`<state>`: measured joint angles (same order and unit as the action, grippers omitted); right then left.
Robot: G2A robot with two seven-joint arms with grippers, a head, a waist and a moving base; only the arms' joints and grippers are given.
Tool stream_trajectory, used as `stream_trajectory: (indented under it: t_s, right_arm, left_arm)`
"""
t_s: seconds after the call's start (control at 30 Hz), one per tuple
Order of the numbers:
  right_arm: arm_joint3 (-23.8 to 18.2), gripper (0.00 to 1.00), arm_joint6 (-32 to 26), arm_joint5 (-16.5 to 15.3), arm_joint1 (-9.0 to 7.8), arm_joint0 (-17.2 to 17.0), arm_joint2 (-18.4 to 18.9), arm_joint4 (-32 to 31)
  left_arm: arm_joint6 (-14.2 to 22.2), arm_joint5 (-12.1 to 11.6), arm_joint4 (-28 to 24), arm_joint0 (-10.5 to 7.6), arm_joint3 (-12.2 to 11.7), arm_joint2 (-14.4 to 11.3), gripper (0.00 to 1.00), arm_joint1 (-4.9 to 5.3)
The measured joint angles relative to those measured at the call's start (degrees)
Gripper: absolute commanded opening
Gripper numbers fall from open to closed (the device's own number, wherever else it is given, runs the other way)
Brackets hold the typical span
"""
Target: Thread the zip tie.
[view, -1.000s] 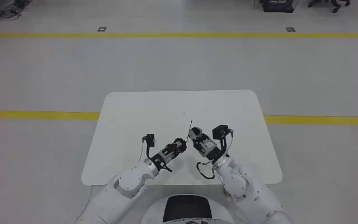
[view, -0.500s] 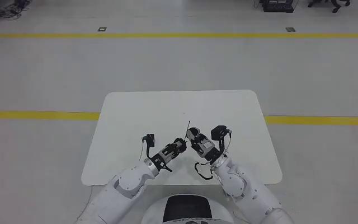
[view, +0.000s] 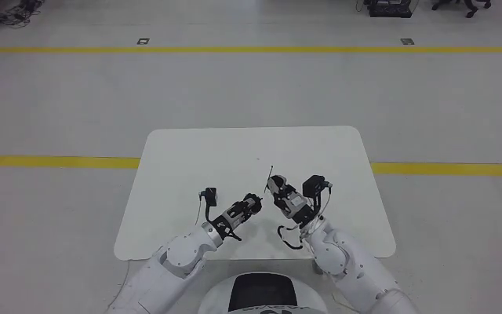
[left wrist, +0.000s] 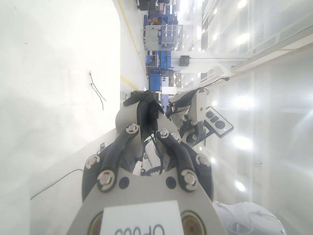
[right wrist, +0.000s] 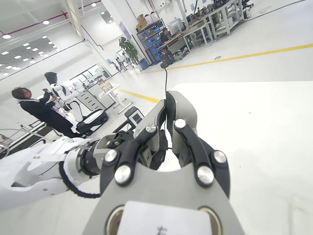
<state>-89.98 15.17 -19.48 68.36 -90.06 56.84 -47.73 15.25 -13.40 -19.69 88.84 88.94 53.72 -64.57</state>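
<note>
Clamps the right claw (view: 274,187) shut on a thin black zip tie (view: 271,173), seen from above, over the near half of the white counter (view: 235,149), about midway across it. Points the tie's free end up and toward the counter's far edge. Holds the left claw (view: 252,201) over the same near half, a little closer to the counter's near edge.

From the left wrist: presses the left claw's (left wrist: 146,101) dark pads together above the counter (left wrist: 49,50). Cannot tell whether anything sits between them, nor whether the thin dark strand (left wrist: 97,95) seen against the counter is the same tie.

From the right wrist: pinches the zip tie (right wrist: 166,81) between the right claw's (right wrist: 166,97) ribbed pads, with no gap showing. Stands the tie nearly upright above the counter (right wrist: 244,123), its small head at the free top end.
</note>
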Motion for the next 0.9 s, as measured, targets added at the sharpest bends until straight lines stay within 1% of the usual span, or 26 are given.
stream_trajectory:
  t_s: [0.07, 0.17, 0.4, 0.6, 0.67, 0.9]
  right_arm:
    - [1.16, 0.0, 2.21, 0.0, -0.94, 0.53, -0.86, -0.6]
    - [2.65, 0.0, 6.27, 0.0, -2.38, 1.84, -3.5, -0.86]
    - [6.87, 0.0, 13.88, 0.0, -5.64, 6.74, -11.72, 1.32]
    - [9.16, 0.0, 18.06, 0.0, -7.81, 10.13, -17.31, 3.81]
    - [9.52, 0.0, 18.46, 0.0, -8.13, 10.64, -17.94, 3.68]
    - [9.51, 0.0, 18.41, 0.01, -8.11, 10.62, -17.88, 3.62]
  left_arm:
    - [0.0, 0.0, 0.0, 0.0, 0.0, 0.0, 0.0, 0.0]
    - [0.0, 0.0, 0.0, 0.0, 0.0, 0.0, 0.0, 0.0]
    - [0.0, 0.0, 0.0, 0.0, 0.0, 0.0, 0.0, 0.0]
    - [0.0, 0.0, 0.0, 0.0, 0.0, 0.0, 0.0, 0.0]
    - [0.0, 0.0, 0.0, 0.0, 0.0, 0.0, 0.0, 0.0]
    - [0.0, 0.0, 0.0, 0.0, 0.0, 0.0, 0.0, 0.0]
